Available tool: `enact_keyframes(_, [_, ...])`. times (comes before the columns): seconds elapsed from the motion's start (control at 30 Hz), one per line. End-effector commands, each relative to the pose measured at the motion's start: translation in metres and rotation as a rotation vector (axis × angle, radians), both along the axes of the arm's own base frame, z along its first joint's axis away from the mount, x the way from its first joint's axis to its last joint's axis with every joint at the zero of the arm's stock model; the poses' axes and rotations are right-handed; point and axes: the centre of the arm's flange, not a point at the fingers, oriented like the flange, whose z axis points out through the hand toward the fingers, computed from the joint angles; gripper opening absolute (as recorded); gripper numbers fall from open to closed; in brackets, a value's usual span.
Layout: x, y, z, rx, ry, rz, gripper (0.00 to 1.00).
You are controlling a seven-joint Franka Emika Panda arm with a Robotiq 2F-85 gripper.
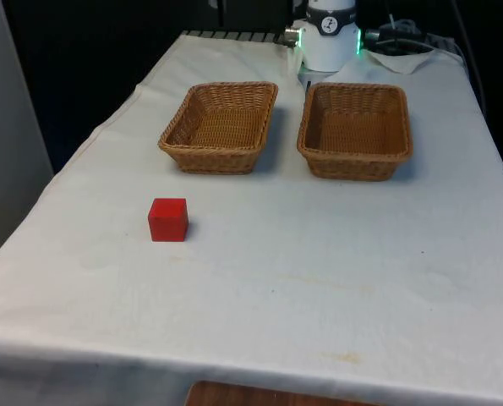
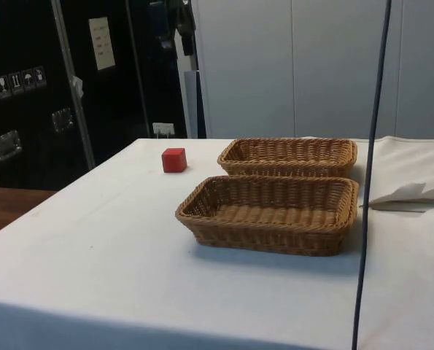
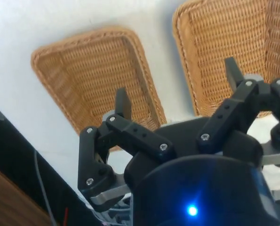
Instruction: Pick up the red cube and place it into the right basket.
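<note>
The red cube (image 1: 168, 220) sits on the white cloth toward the front view's left, nearer than the two wicker baskets; in the side view the cube (image 2: 174, 160) lies to the left of them. The right basket (image 1: 355, 127) is the nearer basket (image 2: 271, 211) in the side view. The left basket (image 1: 220, 125) is the farther basket (image 2: 289, 154) there. Both are empty. My gripper (image 3: 177, 84) hangs open high above the two baskets with nothing between its black fingers (image 3: 123, 101). It is far from the cube.
The robot base (image 1: 329, 38) stands at the table's far end behind the baskets. A dark cable (image 2: 370, 175) hangs down across the side view. Crumpled cloth (image 2: 410, 193) lies beside the nearer basket.
</note>
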Motion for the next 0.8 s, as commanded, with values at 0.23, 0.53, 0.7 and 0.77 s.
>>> enact_keyframes(0.23, [0.025,-0.006,-0.015,0.006,-0.003,0.005,1.00])
enact_keyframes(0.53, [0.049,-0.004,-0.027,-0.009,-0.018,0.025,1.00])
enact_keyframes(0.7, [0.054,-0.004,-0.035,-0.017,-0.032,0.052,1.00])
enact_keyframes(0.77, [0.056,-0.004,-0.040,-0.020,-0.041,0.071,1.00])
